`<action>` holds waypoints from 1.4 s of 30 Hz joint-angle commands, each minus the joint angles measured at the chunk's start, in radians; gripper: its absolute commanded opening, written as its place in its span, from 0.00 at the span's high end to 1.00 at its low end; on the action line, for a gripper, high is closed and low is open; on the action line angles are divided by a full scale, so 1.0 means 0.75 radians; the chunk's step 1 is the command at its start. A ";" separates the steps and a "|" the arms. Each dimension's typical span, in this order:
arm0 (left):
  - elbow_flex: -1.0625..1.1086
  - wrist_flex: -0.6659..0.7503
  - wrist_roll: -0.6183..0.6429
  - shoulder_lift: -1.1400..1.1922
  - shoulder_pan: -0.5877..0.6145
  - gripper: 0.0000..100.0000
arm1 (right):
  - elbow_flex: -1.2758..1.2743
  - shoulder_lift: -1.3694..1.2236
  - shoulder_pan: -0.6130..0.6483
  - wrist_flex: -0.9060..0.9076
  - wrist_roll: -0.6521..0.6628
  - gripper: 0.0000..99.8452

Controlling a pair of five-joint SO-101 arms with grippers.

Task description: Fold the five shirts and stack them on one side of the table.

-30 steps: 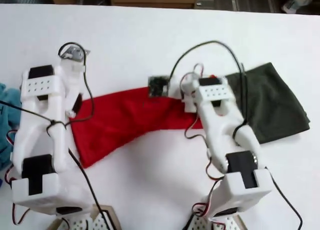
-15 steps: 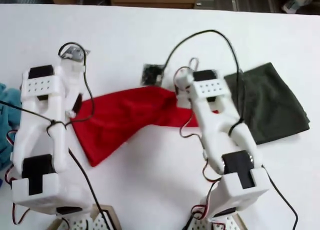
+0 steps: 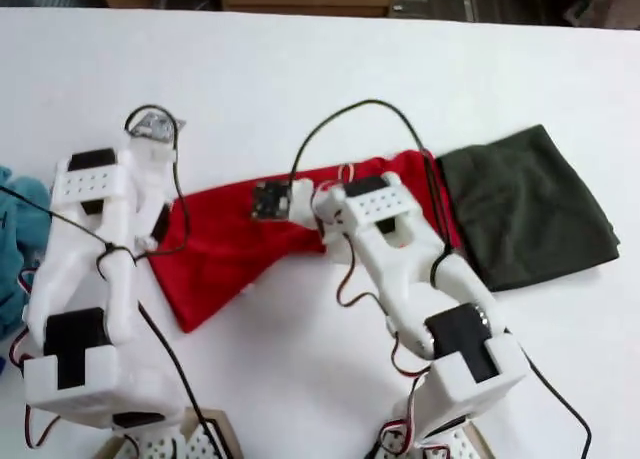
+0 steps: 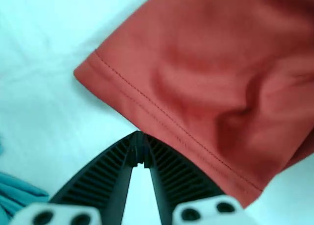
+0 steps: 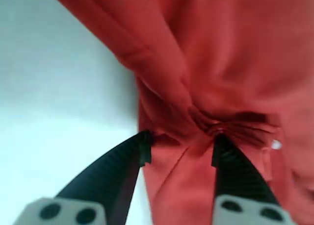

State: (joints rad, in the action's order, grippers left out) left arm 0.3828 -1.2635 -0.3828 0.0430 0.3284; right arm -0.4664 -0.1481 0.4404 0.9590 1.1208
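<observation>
Item 1: red shirt (image 3: 230, 239), lying unfolded and rumpled across the middle of the white table (image 3: 300, 69).
Item 2: dark folded shirt (image 3: 530, 209), at the table's right side, touching the red one.
Item 3: teal shirt (image 3: 15, 219), at the left edge.
Left end effector (image 4: 142, 154): closed, tips meeting at the red hem; a grip on cloth cannot be confirmed.
Right end effector (image 5: 181, 146): open, straddling a bunched red fold.
</observation>
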 commanded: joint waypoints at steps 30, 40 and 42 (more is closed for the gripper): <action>-0.212 0.012 0.229 -0.043 0.366 0.98 | 0.115 -0.019 0.218 -0.157 -0.589 0.79; -0.214 0.023 0.231 -0.041 0.358 0.98 | 0.117 -0.001 0.353 0.126 -0.589 0.79; -0.212 0.018 0.231 -0.041 0.358 0.98 | 0.117 0.024 0.377 0.124 -0.589 0.79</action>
State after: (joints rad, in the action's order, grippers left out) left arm 0.2647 -1.2559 -0.2156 0.0430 0.5923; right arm -0.4219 -0.1603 0.6997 1.0388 0.6882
